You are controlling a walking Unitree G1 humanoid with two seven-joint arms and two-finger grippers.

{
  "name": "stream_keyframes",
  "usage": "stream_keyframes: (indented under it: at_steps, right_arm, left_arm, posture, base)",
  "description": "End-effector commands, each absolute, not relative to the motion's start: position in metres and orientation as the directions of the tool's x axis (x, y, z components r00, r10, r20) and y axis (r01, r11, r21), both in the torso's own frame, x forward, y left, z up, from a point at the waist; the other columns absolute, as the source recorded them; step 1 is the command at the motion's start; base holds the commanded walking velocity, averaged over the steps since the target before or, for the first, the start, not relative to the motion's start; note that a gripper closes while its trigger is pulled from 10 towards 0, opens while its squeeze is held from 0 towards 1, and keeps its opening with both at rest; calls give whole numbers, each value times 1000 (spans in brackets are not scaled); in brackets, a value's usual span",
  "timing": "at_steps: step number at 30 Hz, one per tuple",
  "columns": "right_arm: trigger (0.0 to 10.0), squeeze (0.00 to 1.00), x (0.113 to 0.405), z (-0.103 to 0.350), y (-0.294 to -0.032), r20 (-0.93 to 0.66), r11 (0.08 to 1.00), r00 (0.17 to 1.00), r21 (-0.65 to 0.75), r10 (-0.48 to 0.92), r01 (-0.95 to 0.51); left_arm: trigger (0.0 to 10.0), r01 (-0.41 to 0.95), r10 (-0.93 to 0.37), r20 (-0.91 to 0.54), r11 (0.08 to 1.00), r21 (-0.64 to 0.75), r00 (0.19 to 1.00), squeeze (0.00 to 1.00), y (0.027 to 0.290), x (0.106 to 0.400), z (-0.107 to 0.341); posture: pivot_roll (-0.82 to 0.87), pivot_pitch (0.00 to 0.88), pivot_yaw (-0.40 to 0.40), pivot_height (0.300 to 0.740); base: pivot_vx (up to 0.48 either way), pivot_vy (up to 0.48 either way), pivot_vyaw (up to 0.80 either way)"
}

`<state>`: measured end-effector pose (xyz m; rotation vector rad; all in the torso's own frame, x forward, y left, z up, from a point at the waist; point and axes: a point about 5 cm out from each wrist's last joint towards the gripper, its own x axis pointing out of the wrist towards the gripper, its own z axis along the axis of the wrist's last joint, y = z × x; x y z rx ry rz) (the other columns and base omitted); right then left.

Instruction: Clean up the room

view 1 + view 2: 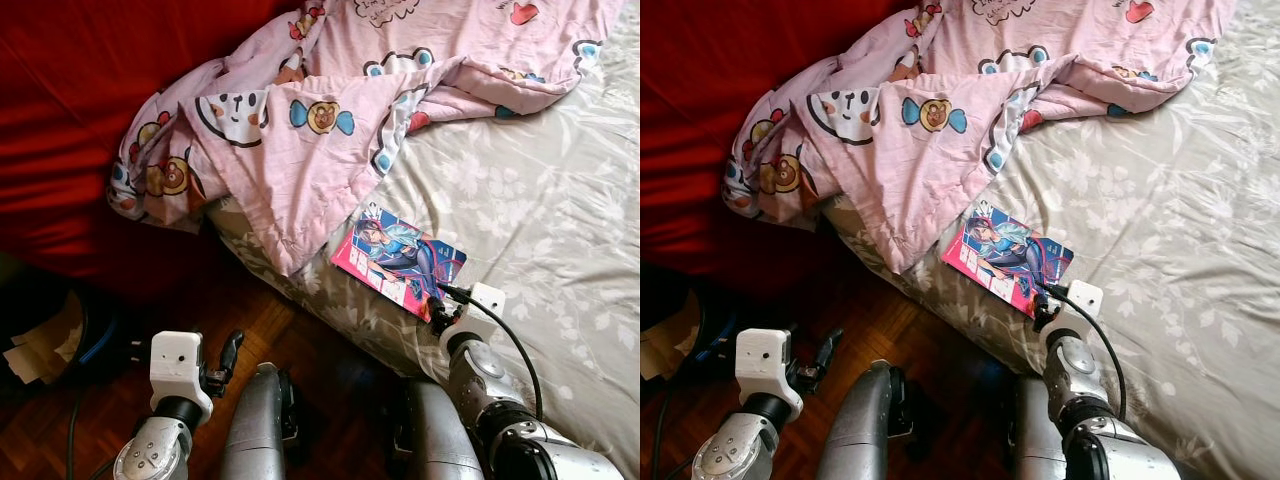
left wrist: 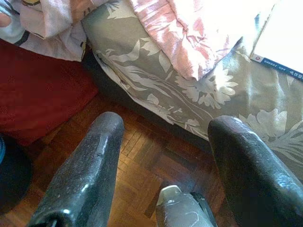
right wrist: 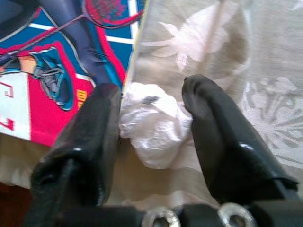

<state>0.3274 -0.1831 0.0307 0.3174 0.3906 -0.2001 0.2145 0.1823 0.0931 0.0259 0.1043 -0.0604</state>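
The right tool (image 3: 150,123) sits on the bed (image 1: 540,200) near its edge, its two black fingers (image 3: 222,142) apart with a crumpled white wad (image 3: 154,123) between them — the left finger looks to touch it, the right one stands just beside. What the wad is made of is hard to make out; it may be tissue or thin plastic. It lies just beside the corner of a comic book (image 1: 398,258), which rests flat at the bed's edge, at about 11 o'clock from the tool.

A pink cartoon-print blanket (image 1: 330,110) is bunched from 10 to 12 o'clock and hangs over the mattress side, its corner just beside the book. The floral sheet to 2 o'clock lies open and bare.

The left tool (image 2: 165,161) hangs over the parquet floor (image 2: 142,156) beside the bed, fingers apart and holding nothing. A red fabric mass (image 1: 90,110) fills 9 to 11 o'clock — whether rug or cover, I cannot tell. At 8 o'clock something dark and something pale are cut off by the frame.
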Motion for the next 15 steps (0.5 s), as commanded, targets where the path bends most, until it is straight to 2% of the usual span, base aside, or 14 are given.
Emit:
stream_keyframes:
  at_steps: [1,8,15]
  right_arm:
    - [0,0,314,14,-183,-465,921,874,263,-141,288]
    - [0,0,312,12,-186,-473,916,869,268,-144,298]
    - [0,0,309,7,-177,-496,917,864,299,-86,263]
  left_arm:
    - [10000,56,-51,-149,998,28,988,0,187,206,87]
    - [10000,72,-65,-156,997,37,986,0,186,208,85]
    - [10000,87,-79,-159,995,45,984,0,184,207,85]
  posture:
    - [107,475,96,651]
    - [106,463,95,651]
    - [108,458,96,651]
  base:
    - [0,0,0]
    - [0,0,0]
    - [0,0,0]
